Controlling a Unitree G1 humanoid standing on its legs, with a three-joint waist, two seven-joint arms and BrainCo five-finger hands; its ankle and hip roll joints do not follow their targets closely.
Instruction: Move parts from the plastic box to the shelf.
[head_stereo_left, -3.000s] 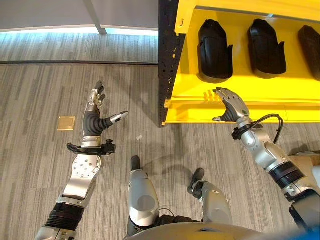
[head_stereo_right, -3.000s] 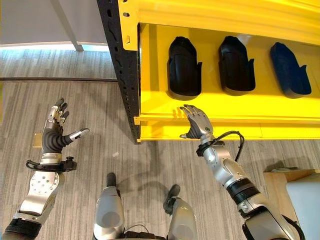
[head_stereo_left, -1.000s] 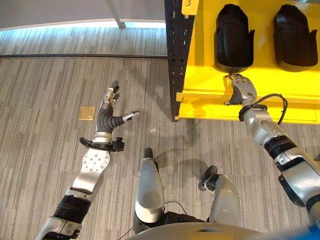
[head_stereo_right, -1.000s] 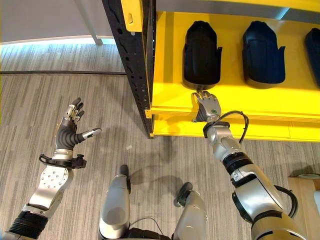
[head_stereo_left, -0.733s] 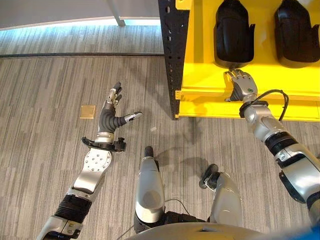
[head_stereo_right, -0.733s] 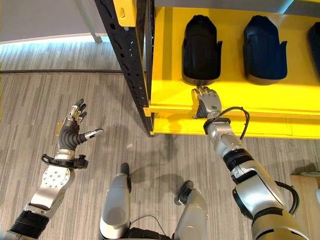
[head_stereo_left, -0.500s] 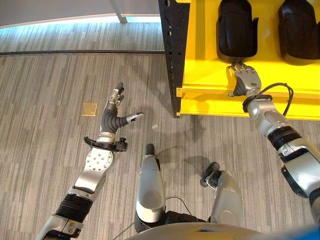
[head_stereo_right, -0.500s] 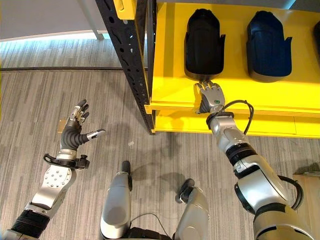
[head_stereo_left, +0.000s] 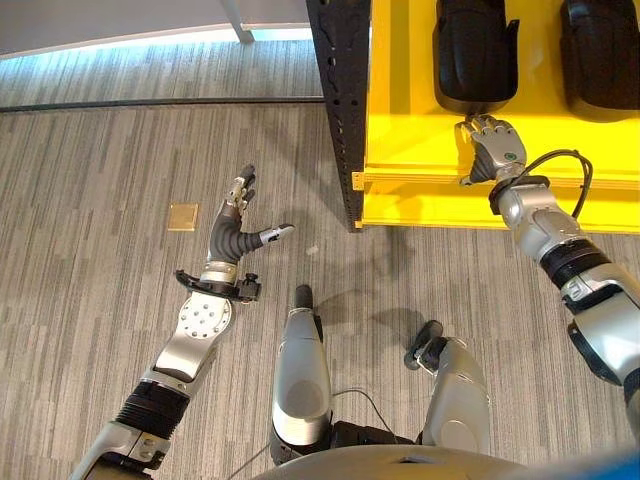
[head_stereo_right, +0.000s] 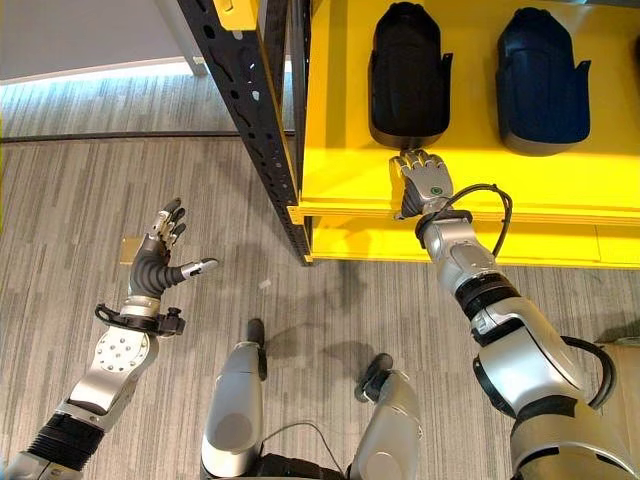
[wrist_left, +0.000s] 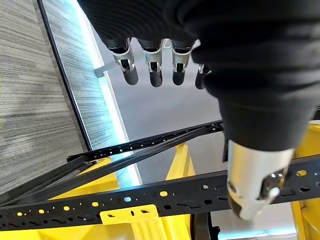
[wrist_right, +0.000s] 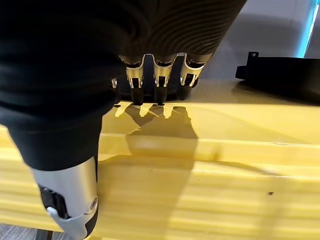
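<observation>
On the yellow metal shelf (head_stereo_right: 480, 170) three black moulded plastic parts (head_stereo_right: 408, 72) already sit, the right hand (head_stereo_right: 425, 183) spread just before the nearest one, the left hand (head_stereo_right: 158, 262) spread and empty.

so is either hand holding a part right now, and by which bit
Nothing is held. The right hand is open over the yellow shelf, its fingertips at the near end of a black part without curling round it. The left hand is open over the floor.

- Black moulded part (head_stereo_right: 408, 75): lies flat on the yellow shelf (head_stereo_right: 345, 150), at the shelf's left.
- Second and third black parts (head_stereo_right: 543, 78): lie flat to its right, apart.
</observation>
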